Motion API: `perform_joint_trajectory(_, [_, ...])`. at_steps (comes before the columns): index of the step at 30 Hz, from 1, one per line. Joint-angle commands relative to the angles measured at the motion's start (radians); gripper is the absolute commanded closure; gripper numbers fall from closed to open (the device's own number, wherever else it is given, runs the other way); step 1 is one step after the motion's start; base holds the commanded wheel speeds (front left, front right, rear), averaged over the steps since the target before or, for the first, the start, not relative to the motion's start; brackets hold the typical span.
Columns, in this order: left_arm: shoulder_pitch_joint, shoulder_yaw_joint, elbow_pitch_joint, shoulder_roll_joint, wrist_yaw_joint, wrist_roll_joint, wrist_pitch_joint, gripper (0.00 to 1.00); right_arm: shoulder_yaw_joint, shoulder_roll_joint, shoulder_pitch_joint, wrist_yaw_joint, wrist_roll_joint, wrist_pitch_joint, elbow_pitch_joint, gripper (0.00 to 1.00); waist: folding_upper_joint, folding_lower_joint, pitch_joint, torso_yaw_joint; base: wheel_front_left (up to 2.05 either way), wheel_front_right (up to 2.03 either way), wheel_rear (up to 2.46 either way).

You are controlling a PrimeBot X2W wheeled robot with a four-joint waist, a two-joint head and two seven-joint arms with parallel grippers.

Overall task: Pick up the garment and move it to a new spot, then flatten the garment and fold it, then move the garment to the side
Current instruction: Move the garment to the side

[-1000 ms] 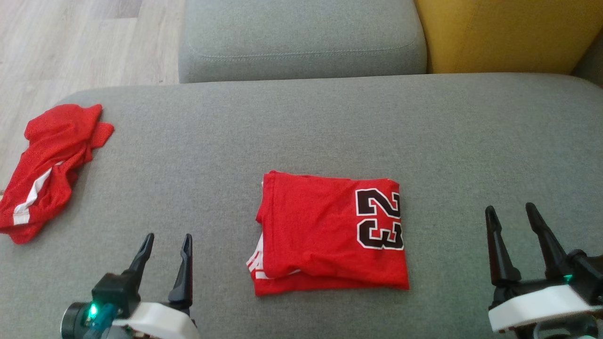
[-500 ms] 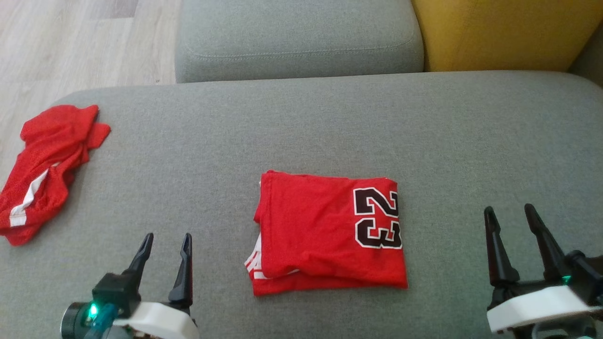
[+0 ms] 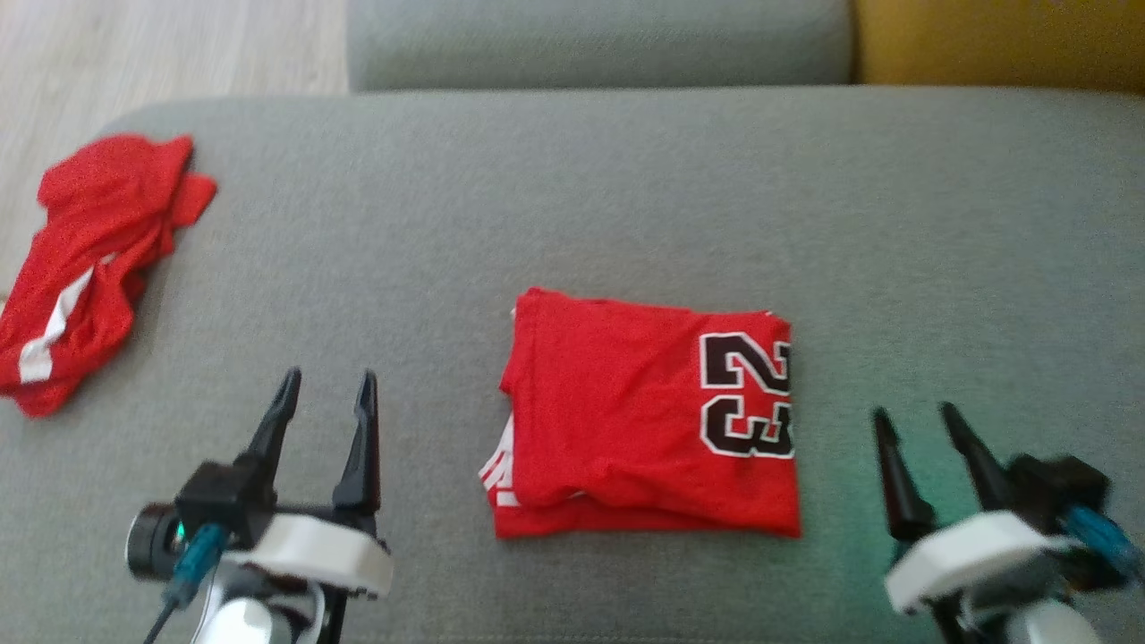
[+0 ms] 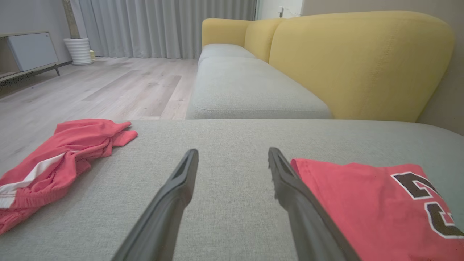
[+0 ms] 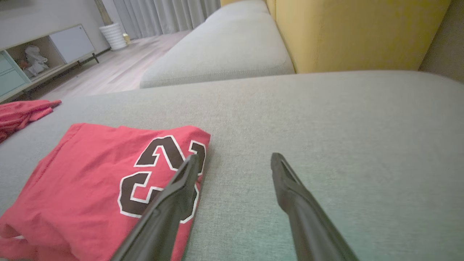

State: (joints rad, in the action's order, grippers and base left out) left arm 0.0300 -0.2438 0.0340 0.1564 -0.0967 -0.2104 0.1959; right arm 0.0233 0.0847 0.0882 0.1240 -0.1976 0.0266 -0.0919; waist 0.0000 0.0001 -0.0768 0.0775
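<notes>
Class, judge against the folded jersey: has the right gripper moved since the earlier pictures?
Yes. The right gripper has shifted leftward toward the folded jersey, narrowing the gap.

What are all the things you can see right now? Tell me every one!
folded jersey: one, red with a black 23, middle of the near seat cushion
crumpled garment: one, red with a white stripe, at that cushion's left edge
near seat cushion: one, grey, under both garments
far seat cushion: one, grey, behind the near one
backrest: at least two pieces, yellow, along the sofa's back
floor: one, pale wood, left of the sofa
curtain: grey, far wall
pot: one, white, on the floor by the curtain
cabinet: one, pale, far left
left gripper: one, dark fingers, open, left of the jersey
right gripper: one, dark fingers, open, right of the jersey
</notes>
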Motion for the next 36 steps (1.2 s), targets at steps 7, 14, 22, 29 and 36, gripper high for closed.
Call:
perform_joint_trajectory(7, [-0.123,0.012,-0.024,-0.027,0.001,0.014,0.042,0.0,0.108,0.012,-0.162,0.007,-0.044,-0.005,-0.211,0.0,0.0,-0.0001,-0.097,0.096,0.0,0.0,0.0])
perform_joint_trajectory(14, [-0.147,0.009,-0.014,-0.046,-0.005,0.013,0.058,0.0,0.154,0.012,-0.22,0.007,-0.07,0.044,-0.344,1.0,0.0,-0.0001,-0.119,0.125,0.0,0.0,0.0])
perform_joint_trajectory(22, [-0.145,0.022,-0.011,-0.052,-0.013,0.015,0.065,0.0,0.198,0.059,-0.252,0.007,-0.072,0.028,-0.318,1.0,0.0,-0.0001,-0.12,0.093,0.0,0.0,0.0])
perform_joint_trajectory(29, [-0.146,0.029,-0.027,-0.05,-0.011,0.02,0.066,0.0,0.241,0.149,-0.305,0.007,-0.042,0.041,-0.246,1.0,0.0,-0.0001,-0.131,-0.022,0.0,0.0,0.0])
perform_joint_trajectory(36, [-0.175,0.028,-0.046,-0.052,-0.005,0.028,0.066,0.0,0.211,0.274,-0.438,0.007,-0.06,0.064,-0.25,1.0,0.0,-0.0001,-0.179,-0.147,0.0,0.0,0.0])
